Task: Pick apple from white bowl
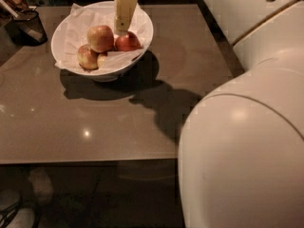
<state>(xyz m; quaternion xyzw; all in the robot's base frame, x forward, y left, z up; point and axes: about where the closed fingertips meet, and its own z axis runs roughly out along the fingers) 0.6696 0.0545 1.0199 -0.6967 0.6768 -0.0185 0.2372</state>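
The white bowl (142, 37), lined with crinkled white paper, stands at the far left of the brown table. In it the large pale yellow-tan apple (100, 38) with a reddish blush sits in the middle. A deep red apple (127, 42) lies to its right and smaller yellow-red apples (88, 57) lie in front of it. My gripper (124, 11) hangs above the bowl's far right part, just above the red apple and to the right of the large apple. It holds nothing that I can see.
A small black mesh basket (26, 26) with items stands at the table's far left edge. My white arm (247, 127) fills the right side of the view. The table (95, 127) has a front edge near the bottom; the floor lies below it.
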